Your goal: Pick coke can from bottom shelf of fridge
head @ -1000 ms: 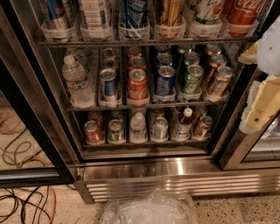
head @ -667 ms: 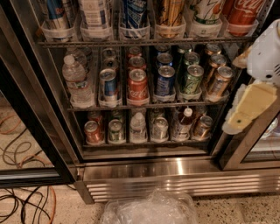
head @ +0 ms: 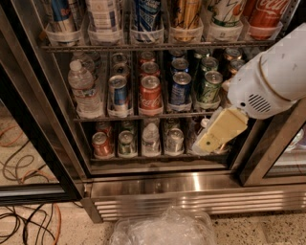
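The fridge (head: pixel 158 184) stands open, with a ribbed steel base panel. The coke can (head: pixel 102 144), small and dull red with a silver top, stands at the left end of the bottom shelf (head: pixel 143 156), in a clear lane tray. Silver cans and a short bottle stand to its right. My gripper (head: pixel 208 142), cream-coloured on a white arm (head: pixel 267 81), hangs in front of the right end of the bottom shelf. It is well to the right of the coke can, apart from it, and hides the cans behind it.
The middle rack holds a water bottle (head: pixel 82 90), a brighter red can (head: pixel 150 94), and blue and green cans. A large Coca-Cola can (head: pixel 264 14) stands top right. The black door frame (head: pixel 265 148) is at left. A plastic bag (head: pixel 162 228) and cables (head: pixel 28 222) lie on the floor.
My arm and gripper have swung down and to the left from the right edge, now covering the right end of the bottom shelf. The cans have not moved.
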Robot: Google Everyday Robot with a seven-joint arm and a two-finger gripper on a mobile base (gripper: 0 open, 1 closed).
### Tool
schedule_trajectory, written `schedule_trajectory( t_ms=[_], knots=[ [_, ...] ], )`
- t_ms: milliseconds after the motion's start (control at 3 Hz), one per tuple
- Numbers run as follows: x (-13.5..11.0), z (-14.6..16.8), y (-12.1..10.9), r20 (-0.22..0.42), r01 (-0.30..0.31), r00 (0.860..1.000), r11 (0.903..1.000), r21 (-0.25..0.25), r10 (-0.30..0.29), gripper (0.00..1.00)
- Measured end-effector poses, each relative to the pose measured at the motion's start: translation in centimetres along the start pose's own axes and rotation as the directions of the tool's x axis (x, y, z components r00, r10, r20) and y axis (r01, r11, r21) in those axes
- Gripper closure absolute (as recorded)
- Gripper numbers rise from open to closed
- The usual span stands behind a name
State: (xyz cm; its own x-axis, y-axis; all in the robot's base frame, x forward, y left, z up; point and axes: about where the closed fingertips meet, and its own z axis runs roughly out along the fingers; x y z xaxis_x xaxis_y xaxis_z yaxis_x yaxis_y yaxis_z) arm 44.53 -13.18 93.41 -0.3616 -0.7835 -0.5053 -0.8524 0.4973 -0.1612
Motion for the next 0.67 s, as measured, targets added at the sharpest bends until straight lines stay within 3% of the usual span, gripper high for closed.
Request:
schedule_trajectory(
  t_ms=[667],
  knots=[
    [-0.86, 0.33, 0.44, 0.027, -0.004, 1.0, 1.0, 0.008, 0.004, 0.0]
  ],
)
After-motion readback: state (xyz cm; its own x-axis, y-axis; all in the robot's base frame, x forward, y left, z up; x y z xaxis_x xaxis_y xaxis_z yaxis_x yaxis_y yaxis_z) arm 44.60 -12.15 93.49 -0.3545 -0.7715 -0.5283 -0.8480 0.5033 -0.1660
